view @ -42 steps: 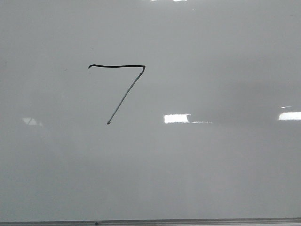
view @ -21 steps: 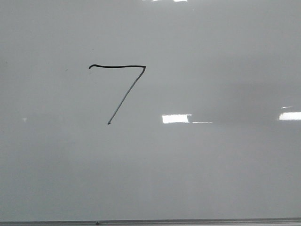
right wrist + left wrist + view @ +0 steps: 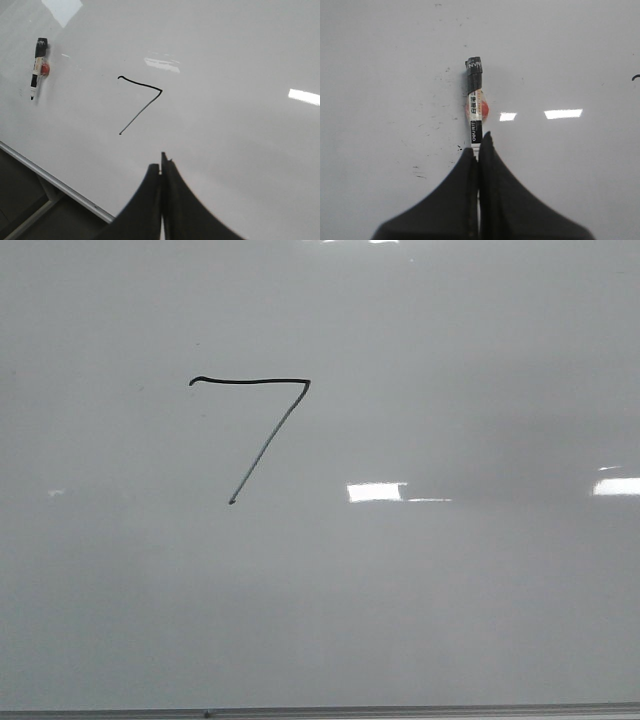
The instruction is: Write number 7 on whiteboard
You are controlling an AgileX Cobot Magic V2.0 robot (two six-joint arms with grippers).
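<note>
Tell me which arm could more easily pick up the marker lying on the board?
Left. The marker lies right before the shut left pincer; from the right pincer it sits beyond the number 7.

We see number 7 (image 3: 262, 430) on whiteboard (image 3: 460, 620), left of board's centre. Marker (image 3: 37, 66) lies on board too, well apart from digit (beyond its hooked end). Frame edge (image 3: 400, 710) runs along near side.

Unclear; only a glossy whiteboard (image 3: 450, 620) shows
</note>
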